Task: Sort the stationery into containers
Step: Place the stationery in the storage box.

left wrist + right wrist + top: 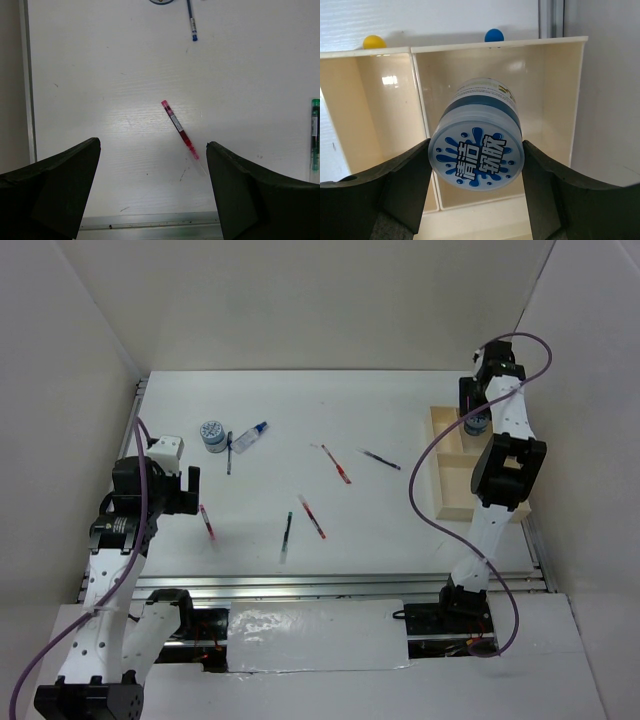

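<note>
My left gripper (180, 495) is open and empty above the table's left side. In the left wrist view a red pen (180, 131) lies slanted on the table between and just beyond my open fingers (60, 185); it also shows in the top view (206, 523). My right gripper (476, 167) is shut on a round blue-and-white jar (476, 155) and holds it above the far-right compartment of the beige tray (547, 95). In the top view the right gripper (475, 420) hangs over the tray's (452, 502) far end.
On the table lie a second jar (212, 435), a white bottle with blue cap (250, 437), a dark pen (229, 452), two more red pens (337, 465) (312, 517), a dark pen (381, 459) and a green pen (288, 530). A metal rail (150, 220) borders the near edge.
</note>
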Action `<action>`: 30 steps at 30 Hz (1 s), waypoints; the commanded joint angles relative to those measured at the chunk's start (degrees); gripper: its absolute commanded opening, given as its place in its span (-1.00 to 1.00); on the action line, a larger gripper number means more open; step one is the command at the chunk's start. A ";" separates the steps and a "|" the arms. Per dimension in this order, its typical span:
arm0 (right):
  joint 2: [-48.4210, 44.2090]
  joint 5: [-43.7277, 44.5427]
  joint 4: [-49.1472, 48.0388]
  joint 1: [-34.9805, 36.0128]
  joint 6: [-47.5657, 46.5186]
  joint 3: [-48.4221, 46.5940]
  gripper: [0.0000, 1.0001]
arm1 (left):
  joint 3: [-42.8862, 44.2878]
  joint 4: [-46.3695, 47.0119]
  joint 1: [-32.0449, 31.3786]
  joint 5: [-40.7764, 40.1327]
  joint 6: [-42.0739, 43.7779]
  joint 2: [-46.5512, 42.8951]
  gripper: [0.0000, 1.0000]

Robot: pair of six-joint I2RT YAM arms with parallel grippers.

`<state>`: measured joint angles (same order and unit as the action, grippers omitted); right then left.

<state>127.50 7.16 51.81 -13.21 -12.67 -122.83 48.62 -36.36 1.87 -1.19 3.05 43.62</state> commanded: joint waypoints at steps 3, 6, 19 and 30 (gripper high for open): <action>1.34 1.28 -4.18 0.99 0.80 -3.74 -0.32 | -0.19 1.82 0.50 1.89 0.99 -0.20 0.99; 1.78 0.67 -5.05 1.35 0.80 -3.48 -0.31 | -0.28 1.82 0.77 2.07 1.08 -0.20 0.99; 4.60 -0.74 -5.84 2.84 1.85 -3.56 -0.14 | -0.28 1.99 0.94 1.89 0.99 0.42 0.99; 5.48 -0.30 -5.32 2.93 2.65 -3.12 0.63 | -0.37 1.99 1.03 1.90 0.99 0.42 0.99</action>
<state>132.14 6.74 48.95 -11.11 -10.98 -123.76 48.60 -36.36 2.50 -0.05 3.09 44.10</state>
